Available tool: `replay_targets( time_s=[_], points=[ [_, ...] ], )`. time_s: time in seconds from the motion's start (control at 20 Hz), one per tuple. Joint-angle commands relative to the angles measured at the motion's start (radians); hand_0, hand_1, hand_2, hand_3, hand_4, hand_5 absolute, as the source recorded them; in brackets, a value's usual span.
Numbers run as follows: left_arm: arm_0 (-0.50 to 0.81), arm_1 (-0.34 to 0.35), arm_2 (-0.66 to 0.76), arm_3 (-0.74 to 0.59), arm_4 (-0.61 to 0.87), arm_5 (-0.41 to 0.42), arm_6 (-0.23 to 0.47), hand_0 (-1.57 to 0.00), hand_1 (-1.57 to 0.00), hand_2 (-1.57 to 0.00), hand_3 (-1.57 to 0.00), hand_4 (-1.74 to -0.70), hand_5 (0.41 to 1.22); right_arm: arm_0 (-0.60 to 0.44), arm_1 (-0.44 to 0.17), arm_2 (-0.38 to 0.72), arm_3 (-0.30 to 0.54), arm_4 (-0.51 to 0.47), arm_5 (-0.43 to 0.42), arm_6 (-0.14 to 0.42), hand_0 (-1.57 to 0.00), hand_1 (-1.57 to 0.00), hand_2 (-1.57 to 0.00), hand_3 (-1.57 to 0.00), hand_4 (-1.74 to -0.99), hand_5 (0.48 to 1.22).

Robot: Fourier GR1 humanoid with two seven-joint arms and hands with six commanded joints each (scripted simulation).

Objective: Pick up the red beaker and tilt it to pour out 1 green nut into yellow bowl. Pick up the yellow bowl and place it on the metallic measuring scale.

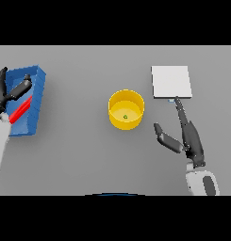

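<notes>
No text, label, brand, number or sign can be read anywhere. The scale (pixel 171 82) shows a plain pale top, and the small part at its front edge is too small to read.

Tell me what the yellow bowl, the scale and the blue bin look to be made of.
Yellow bowl: probably plastic; uniform bright colour, matte, no glints.
Measuring scale: a flat pale grey-white plate, evenly lit and dull; could be brushed metal or painted, the look leaves it open.
Blue bin: likely moulded plastic; saturated flat colour, thin straight walls, no shine.
</notes>
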Motion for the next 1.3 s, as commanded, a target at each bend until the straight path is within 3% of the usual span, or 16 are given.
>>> replay_targets(
  time_s=[0.0, 0.05, 0.25, 0.4, 0.65, 0.9, 1.25],
  points=[
    [-0.006, -0.005, -0.005, -0.004, -0.007, 0.009, -0.006, -0.08, -0.07, -0.07, -0.07, -0.77, 0.655, -0.026, -0.015, 0.016, 0.002, 0.005, 0.029, -0.005, 0.00, 0.00, 0.00, 0.00, -1.014, 0.666],
    [-0.012, 0.001, -0.002, -0.006, -0.004, 0.004, -0.006, -0.07, -0.05, -0.06, -0.05, -0.76, 0.657, -0.052, -0.035, 0.032, 0.008, 0.019, 0.059, 0.007, 0.00, 0.00, 0.00, 0.00, -1.005, 0.669],
    [-0.009, -0.016, -0.010, -0.016, -0.001, 0.010, -0.020, -0.03, -0.02, -0.02, -0.02, -0.74, 0.664, -0.201, -0.187, 0.107, 0.054, 0.158, 0.175, 0.060, 0.00, 0.00, 0.00, 0.00, -1.094, 0.677],
    [-0.008, -0.008, -0.009, -0.004, -0.001, 0.007, -0.029, -0.01, -0.01, -0.01, -0.01, -0.73, 0.677, -0.308, -0.263, 0.175, 0.103, 0.258, 0.242, 0.050, 0.00, 0.00, 0.00, 0.00, -1.174, 0.674],
    [-0.002, 0.003, -0.011, -0.012, -0.006, 0.004, -0.025, 0.00, 0.00, 0.00, 0.00, -0.74, 0.696, -0.465, -0.348, 0.302, 0.192, 0.392, 0.340, -0.035, 0.00, 0.00, 0.00, 0.00, -1.225, 0.684],
    [-0.015, 0.007, -0.007, 0.000, -0.007, 0.005, -0.016, 0.00, 0.00, 0.00, 0.00, -0.74, 0.704, -0.596, -0.359, 0.423, 0.290, 0.516, 0.386, -0.068, 0.00, 0.00, 0.00, 0.00, -1.215, 0.711],
    [-0.006, 0.013, -0.006, -0.007, -0.003, -0.001, -0.018, 0.00, 0.00, 0.00, 0.00, -0.74, 0.698, -0.704, -0.308, 0.504, 0.419, 0.546, 0.471, -0.099, 0.00, 0.00, 0.00, 0.00, -1.238, 0.727]
  ],
)
